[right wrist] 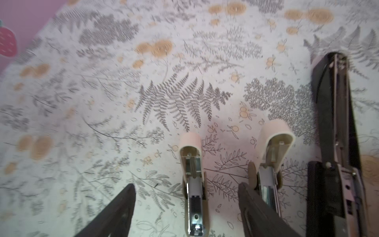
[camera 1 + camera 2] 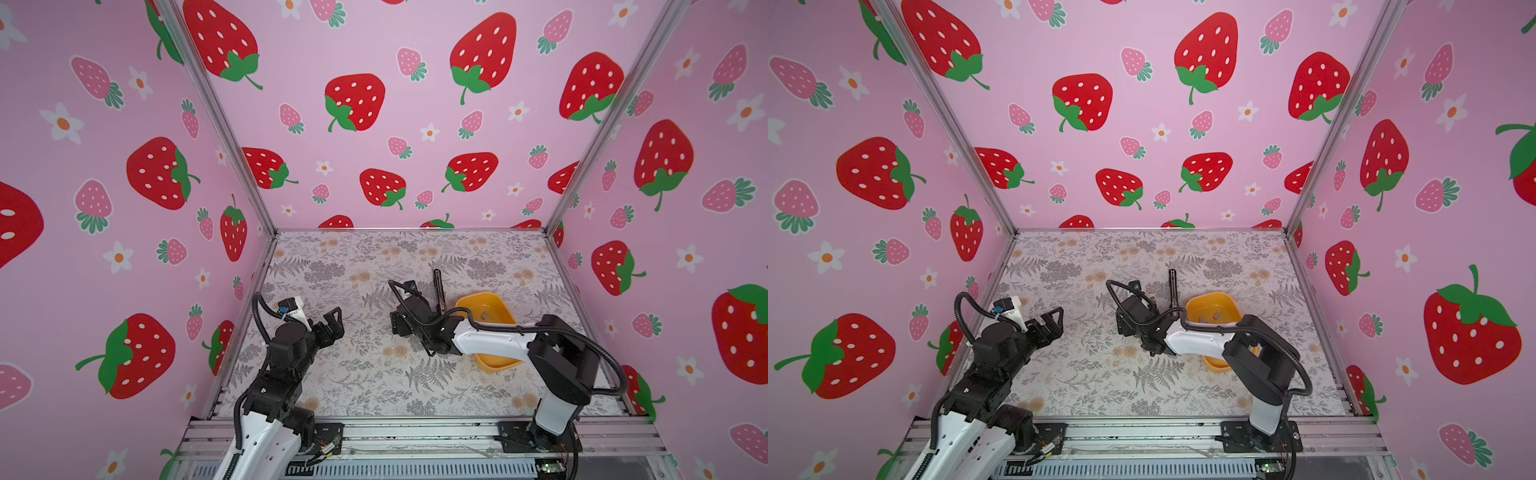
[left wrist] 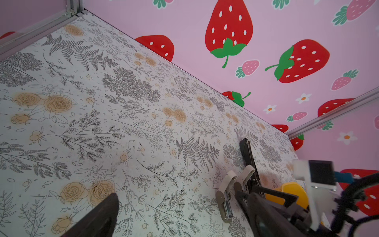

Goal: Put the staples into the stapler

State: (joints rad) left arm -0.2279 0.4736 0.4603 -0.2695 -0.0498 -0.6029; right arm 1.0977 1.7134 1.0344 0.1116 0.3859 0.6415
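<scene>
Yellow tub (image 2: pixel 500 306) on floral tabletop (image 2: pixel 374 384)

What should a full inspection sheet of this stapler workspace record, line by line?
surface: floral-print table, flat.
job's things: staples in a yellow bin; two small whitish staplers and a black stapler, all hinged open, side by side.
clutter: nothing seen.
grippers: left gripper open over bare table; right gripper open over the small staplers, holding nothing.
cables: black corrugated hoses loop along both arms.
surroundings: pink strawberry walls, aluminium frame.
</scene>
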